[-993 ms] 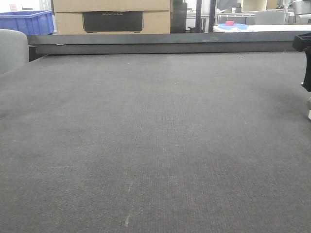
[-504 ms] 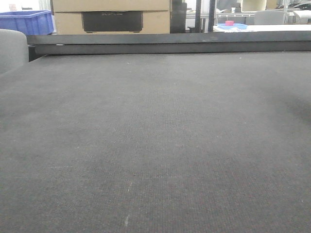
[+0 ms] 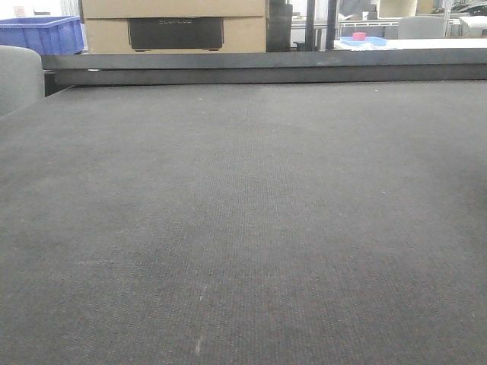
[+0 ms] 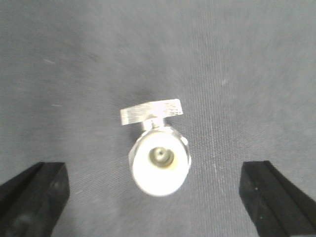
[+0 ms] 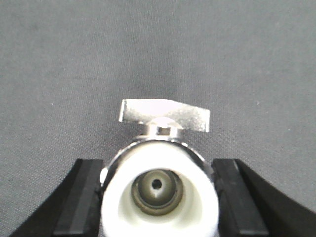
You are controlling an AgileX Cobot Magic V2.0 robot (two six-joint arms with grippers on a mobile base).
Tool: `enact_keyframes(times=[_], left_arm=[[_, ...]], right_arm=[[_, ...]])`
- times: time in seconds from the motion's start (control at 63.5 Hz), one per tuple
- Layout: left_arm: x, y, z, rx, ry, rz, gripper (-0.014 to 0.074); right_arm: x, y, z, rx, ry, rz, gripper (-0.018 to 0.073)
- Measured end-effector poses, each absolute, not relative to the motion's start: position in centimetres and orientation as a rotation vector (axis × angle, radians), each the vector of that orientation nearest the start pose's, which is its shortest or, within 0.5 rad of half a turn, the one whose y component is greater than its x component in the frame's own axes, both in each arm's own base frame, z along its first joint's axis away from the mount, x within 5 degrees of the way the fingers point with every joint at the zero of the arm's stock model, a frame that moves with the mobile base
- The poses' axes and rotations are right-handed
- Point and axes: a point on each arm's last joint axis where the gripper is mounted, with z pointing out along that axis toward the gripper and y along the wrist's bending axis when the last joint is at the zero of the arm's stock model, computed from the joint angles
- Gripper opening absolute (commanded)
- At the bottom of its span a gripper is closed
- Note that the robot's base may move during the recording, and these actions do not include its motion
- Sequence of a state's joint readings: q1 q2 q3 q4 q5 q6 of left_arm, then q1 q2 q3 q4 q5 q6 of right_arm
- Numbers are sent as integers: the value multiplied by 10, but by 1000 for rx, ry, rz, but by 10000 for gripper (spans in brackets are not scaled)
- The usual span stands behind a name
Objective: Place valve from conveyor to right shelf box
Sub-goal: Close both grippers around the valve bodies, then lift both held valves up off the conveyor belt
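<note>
Now the right gripper (image 5: 158, 195) is clamped on a valve (image 5: 160, 148) at bottom centre, pads pressed to both its sides, belt (image 5: 158, 44) behind. The left gripper (image 4: 154, 173) is spread wide, a second valve (image 4: 159, 153) lying on the belt between its fingers (image 4: 37, 192).

Belt surface: the conveyor (image 3: 243, 228) lies flat and open across the front view, reachable from above and from both sides.
Far edge: a black rail (image 3: 266, 67) rises along it, with a cardboard box (image 3: 175, 30) and a blue bin (image 3: 42, 34) beyond.
Left edge: a grey rounded body (image 3: 19, 76) stands there.
Left gripper (image 4: 154, 170) gap: open belt lies between each of the black fingers (image 4: 37, 197) and the valve (image 4: 159, 157).
Right gripper (image 5: 158, 197) gap: filled by a valve (image 5: 158, 148) that touches both pads.
</note>
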State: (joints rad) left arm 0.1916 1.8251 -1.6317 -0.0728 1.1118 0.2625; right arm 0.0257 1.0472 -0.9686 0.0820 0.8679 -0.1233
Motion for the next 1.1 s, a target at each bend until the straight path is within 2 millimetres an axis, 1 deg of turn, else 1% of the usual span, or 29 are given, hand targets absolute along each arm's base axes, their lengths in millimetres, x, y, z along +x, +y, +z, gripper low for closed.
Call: enact_keyframes(times=[0.095, 0.205, 0.52, 0.599, 0.662, 0.741, 0.851, 0.867, 0.93, 1.024, 1.103], left_arm=[[393, 70, 279, 74, 2818, 5, 601], [399, 71, 266, 75, 2841, -2, 601], [405, 74, 252, 81, 2863, 14, 598], [406, 74, 247, 81, 2875, 10, 573], [408, 75, 242, 81, 2883, 10, 516], [409, 75, 239, 81, 2886, 9, 393], [410, 75, 238, 81, 2884, 10, 111], [410, 75, 238, 81, 2883, 8, 49], [410, 75, 239, 85, 2881, 9, -107], [409, 75, 240, 80, 2888, 6, -111], [406, 74, 245, 75, 2895, 2, -111]], right_arm=[[201, 11, 342, -145, 2425, 56, -154], [201, 11, 342, -144, 2427, 61, -154], [201, 12, 342, -140, 2427, 70, -154], [201, 12, 342, -140, 2427, 70, -154], [201, 12, 342, -140, 2427, 70, -154], [201, 12, 342, -140, 2427, 70, -154], [201, 12, 342, -140, 2427, 70, -154], [201, 12, 342, -140, 2425, 70, -154], [202, 12, 343, -139, 2421, 72, -154], [202, 12, 343, -137, 2410, 71, -154], [203, 12, 344, -136, 2401, 70, -154]])
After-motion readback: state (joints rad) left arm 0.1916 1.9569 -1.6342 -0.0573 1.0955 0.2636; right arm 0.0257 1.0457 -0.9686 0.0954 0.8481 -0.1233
